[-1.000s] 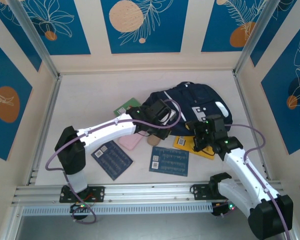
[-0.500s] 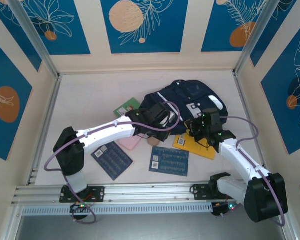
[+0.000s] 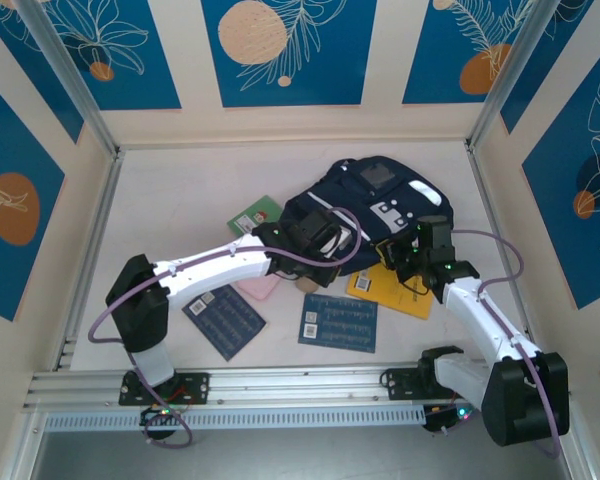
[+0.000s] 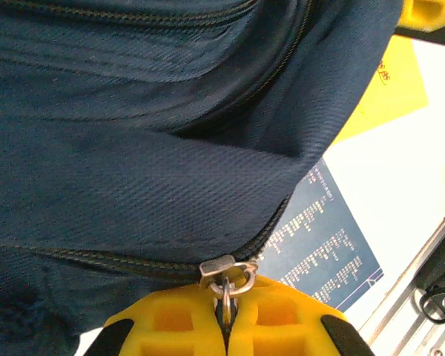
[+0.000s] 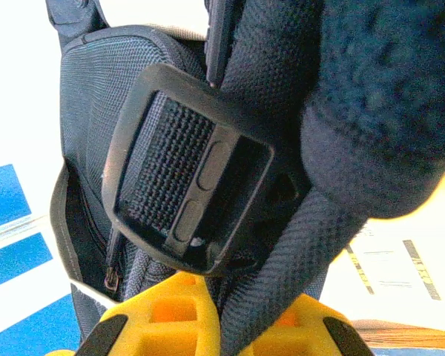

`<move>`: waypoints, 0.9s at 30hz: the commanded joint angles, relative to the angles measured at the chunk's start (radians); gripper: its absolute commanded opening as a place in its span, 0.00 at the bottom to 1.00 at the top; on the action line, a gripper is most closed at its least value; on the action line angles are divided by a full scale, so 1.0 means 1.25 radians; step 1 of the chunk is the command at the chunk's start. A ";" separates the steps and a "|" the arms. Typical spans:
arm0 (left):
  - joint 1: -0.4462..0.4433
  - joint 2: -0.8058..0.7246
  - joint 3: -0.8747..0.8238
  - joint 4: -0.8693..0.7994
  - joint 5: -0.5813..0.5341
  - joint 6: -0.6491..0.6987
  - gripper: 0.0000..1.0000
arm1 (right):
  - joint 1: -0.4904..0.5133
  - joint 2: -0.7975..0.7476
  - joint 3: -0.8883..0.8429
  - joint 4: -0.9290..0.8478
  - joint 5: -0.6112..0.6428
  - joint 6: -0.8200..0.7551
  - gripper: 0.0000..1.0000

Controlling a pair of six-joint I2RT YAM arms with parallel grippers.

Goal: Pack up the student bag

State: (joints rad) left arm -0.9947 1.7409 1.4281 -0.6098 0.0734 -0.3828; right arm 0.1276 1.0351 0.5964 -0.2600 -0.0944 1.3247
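White tabletop (image 3: 170, 200), blue-and-cream wall panels closing it in. Am watching backpack (image 3: 380, 195), upper right of centre, sitting further up frame than second ago; zip is probably opening. Am pinching zipper pull (image 4: 226, 271) with left gripper (image 4: 224, 319), clamping strap (image 5: 282, 245) beside buckle (image 5: 189, 196) with right gripper (image 5: 213, 308). Books (image 3: 338, 320) lying unpacked nearby.

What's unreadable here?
- Top external: pink flat item, mostly under left arm.
- Top external: navy rectangular card print, too small.
- Left wrist: dark navy fabric backpack inside, folds cover it; left hand pinches metal zip pull.
- Right wrist: dark webbing strap end, hidden between right hand fingers.
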 commanded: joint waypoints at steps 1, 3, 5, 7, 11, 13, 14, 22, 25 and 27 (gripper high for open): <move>0.019 -0.063 -0.020 -0.055 -0.010 0.014 0.00 | -0.025 -0.010 0.032 -0.020 0.029 -0.068 0.00; 0.032 -0.077 -0.032 -0.061 -0.003 0.015 0.00 | -0.031 -0.006 0.045 -0.036 0.031 -0.089 0.00; 0.048 -0.088 -0.046 -0.063 0.008 0.016 0.00 | -0.038 -0.003 0.056 -0.047 0.029 -0.109 0.00; 0.067 -0.098 -0.062 -0.063 0.018 0.015 0.00 | -0.045 0.001 0.064 -0.056 0.028 -0.125 0.00; 0.100 -0.111 -0.090 -0.062 0.027 0.024 0.00 | -0.064 0.011 0.073 -0.064 0.020 -0.141 0.00; 0.117 -0.113 -0.103 -0.059 0.033 0.031 0.00 | -0.071 0.019 0.078 -0.066 0.016 -0.153 0.00; 0.127 -0.113 -0.108 -0.059 0.040 0.033 0.00 | -0.074 0.024 0.082 -0.073 0.018 -0.159 0.00; 0.178 -0.135 -0.129 -0.050 0.091 0.052 0.00 | -0.077 0.050 0.111 -0.116 0.055 -0.202 0.01; 0.173 -0.132 -0.129 -0.019 0.141 0.037 0.00 | -0.072 0.063 0.125 -0.116 0.039 -0.201 0.39; 0.167 -0.139 -0.128 0.003 0.163 0.026 0.00 | -0.061 0.059 0.139 -0.148 0.054 -0.184 0.56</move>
State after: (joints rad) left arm -0.7959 1.6165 1.2766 -0.5915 0.2295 -0.3344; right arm 0.0582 1.1122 0.7212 -0.4179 -0.1040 1.1179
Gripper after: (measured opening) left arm 0.047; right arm 0.511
